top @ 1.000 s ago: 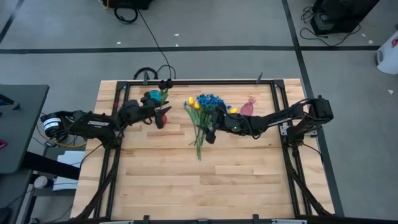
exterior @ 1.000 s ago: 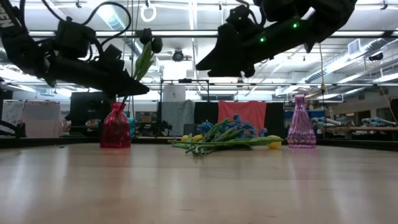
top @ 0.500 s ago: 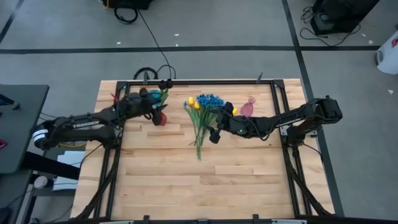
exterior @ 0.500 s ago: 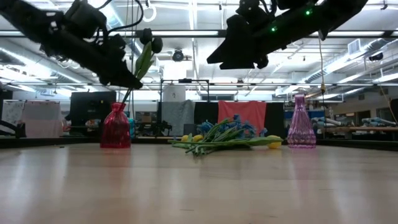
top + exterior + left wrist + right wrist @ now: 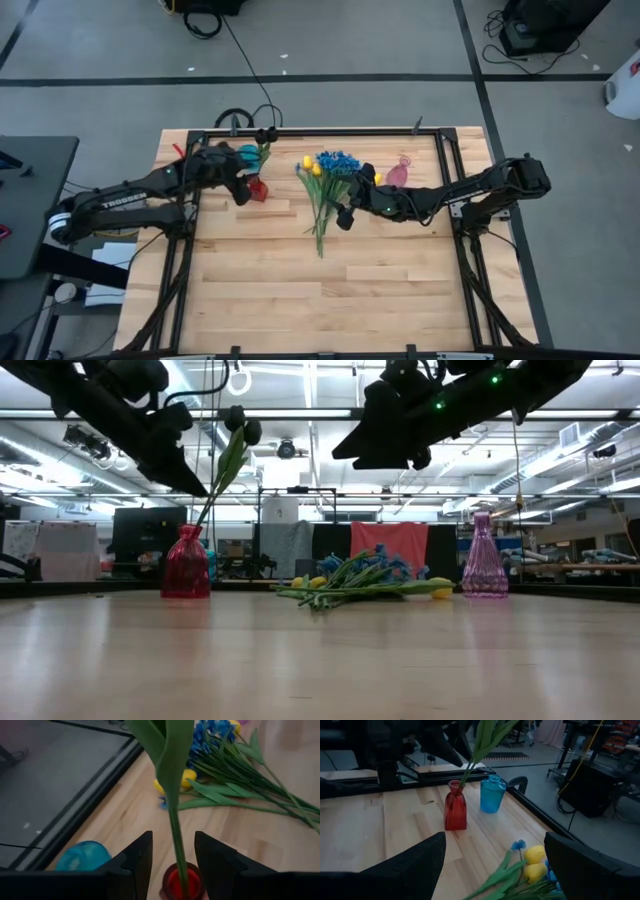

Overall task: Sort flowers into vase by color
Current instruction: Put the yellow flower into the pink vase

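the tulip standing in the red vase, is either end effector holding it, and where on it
No. The left end effector brackets the tulip stem above the red vase, fingers apart, not touching. The right end effector is open and empty.

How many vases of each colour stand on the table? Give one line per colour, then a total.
Red vase: 1
Blue vase: 1
Pink vase: 1
Total: 3 vases
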Robot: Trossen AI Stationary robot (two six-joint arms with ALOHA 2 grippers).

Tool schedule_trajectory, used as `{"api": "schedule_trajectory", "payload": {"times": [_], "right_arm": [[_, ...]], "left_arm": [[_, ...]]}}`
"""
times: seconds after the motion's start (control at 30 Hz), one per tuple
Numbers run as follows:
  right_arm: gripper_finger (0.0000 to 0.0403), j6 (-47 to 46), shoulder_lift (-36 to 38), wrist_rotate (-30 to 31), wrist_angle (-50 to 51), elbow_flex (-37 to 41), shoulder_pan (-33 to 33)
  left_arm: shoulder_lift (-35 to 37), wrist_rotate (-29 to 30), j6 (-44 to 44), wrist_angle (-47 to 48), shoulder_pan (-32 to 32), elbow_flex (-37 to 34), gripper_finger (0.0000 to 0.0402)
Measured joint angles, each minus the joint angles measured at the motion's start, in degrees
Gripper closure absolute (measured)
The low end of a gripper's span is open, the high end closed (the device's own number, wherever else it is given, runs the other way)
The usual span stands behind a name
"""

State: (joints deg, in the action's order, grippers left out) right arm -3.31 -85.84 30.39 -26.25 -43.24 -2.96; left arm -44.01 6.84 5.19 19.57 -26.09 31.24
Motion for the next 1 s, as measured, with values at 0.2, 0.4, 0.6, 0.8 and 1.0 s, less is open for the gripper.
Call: {"api": "schedule_trajectory", "payload": {"times": [0.2, 0.4, 0.6, 0.8, 1.0], "right_arm": [[0.0056, -1.0, 0.0, 0.0, -0.3, 0.0, -0.2], [0.0056, -1.0, 0.0, 0.0, -0.3, 0.0, -0.3], [0.0056, -1.1, 0.0, 0.0, -0.3, 0.0, -0.3], [0.0056, -1.7, 0.0, 0.0, -0.3, 0.0, -0.3], [0.0056, -5.0, -0.2, 0.0, -1.2, 0.0, -0.3]], "left_arm": [[6.9, 1.3, 0.1, 3.6, 0.0, 0.0, 0.0248], [12.5, 1.3, -4.3, 9.4, 3.8, -0.1, 0.0248], [12.9, 3.5, -9.9, 8.1, 13.3, -2.2, 0.0249], [12.0, 6.0, -15.6, 0.9, 23.5, -4.5, 0.0249], [6.8, 9.7, -14.5, -7.3, 31.6, -7.7, 0.0249]]}}
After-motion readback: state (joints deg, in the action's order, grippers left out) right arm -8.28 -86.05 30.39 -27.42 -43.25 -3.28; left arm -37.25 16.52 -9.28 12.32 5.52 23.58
